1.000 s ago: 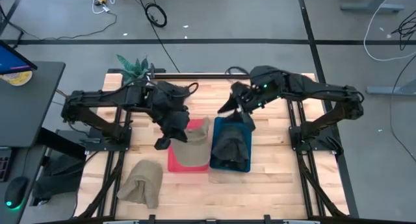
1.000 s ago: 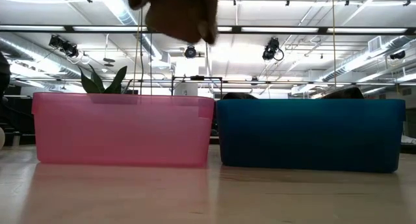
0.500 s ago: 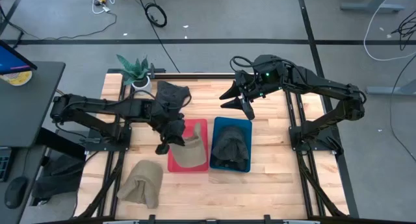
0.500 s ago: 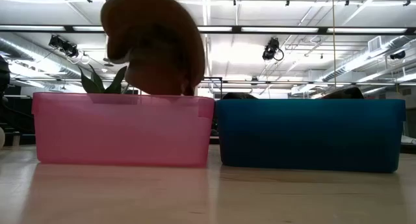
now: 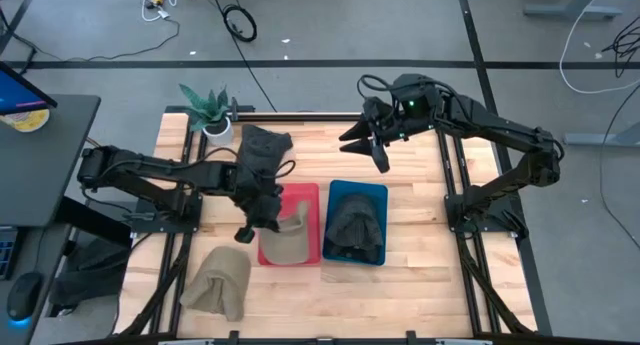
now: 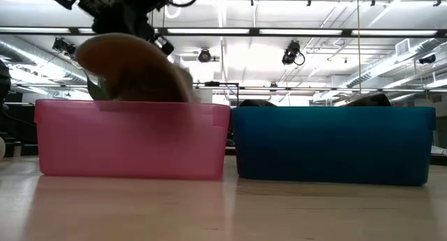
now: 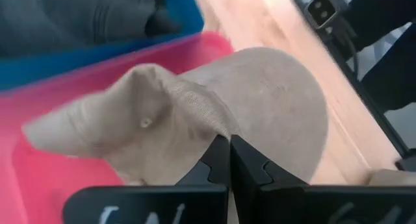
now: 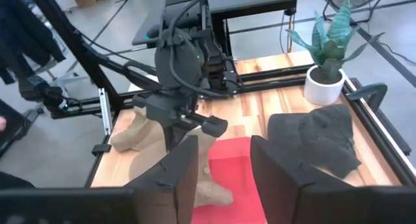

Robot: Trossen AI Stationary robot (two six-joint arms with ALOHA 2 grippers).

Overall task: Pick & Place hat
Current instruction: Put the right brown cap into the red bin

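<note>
The left pincer (image 5: 262, 221) hangs over the nine o'clock edge of the translucent pink plastic bin (image 5: 303, 193), its fingers (image 7: 244, 169) pressed together on a fold of the tan fabric hat (image 5: 291, 232). The left wrist view shows the cloth pinched between the two dark tips, with the hat's rounded crown (image 7: 279, 100) spreading beyond them over the pink floor of the bin. In the low view the tan hat (image 6: 129, 70) sits half sunk behind the pink bin's wall (image 6: 133, 140), its dome rising above the rim, the left arm above it.

Just beside the pink bin, at its three o'clock side and touching it, stands the dark blue plastic bin (image 5: 379, 195) with a dark grey fabric hat (image 5: 356, 225) lying inside. From the low view the blue bin (image 6: 332, 143) stands level with the pink one.

The right pincer (image 5: 372, 150) hovers in the air at twelve o'clock of the blue bin, over bare wooden tabletop (image 5: 415, 275), its fingers (image 8: 182, 172) spread apart and holding nothing.

A second tan fabric hat (image 5: 220, 282) lies on the tabletop at seven o'clock of the pink bin, close beside it. Another dark grey fabric hat (image 5: 263, 145) rests at eleven o'clock of the pink bin, near a small green potted plant in a white pot (image 5: 208, 110) at the tabletop's far left corner.
</note>
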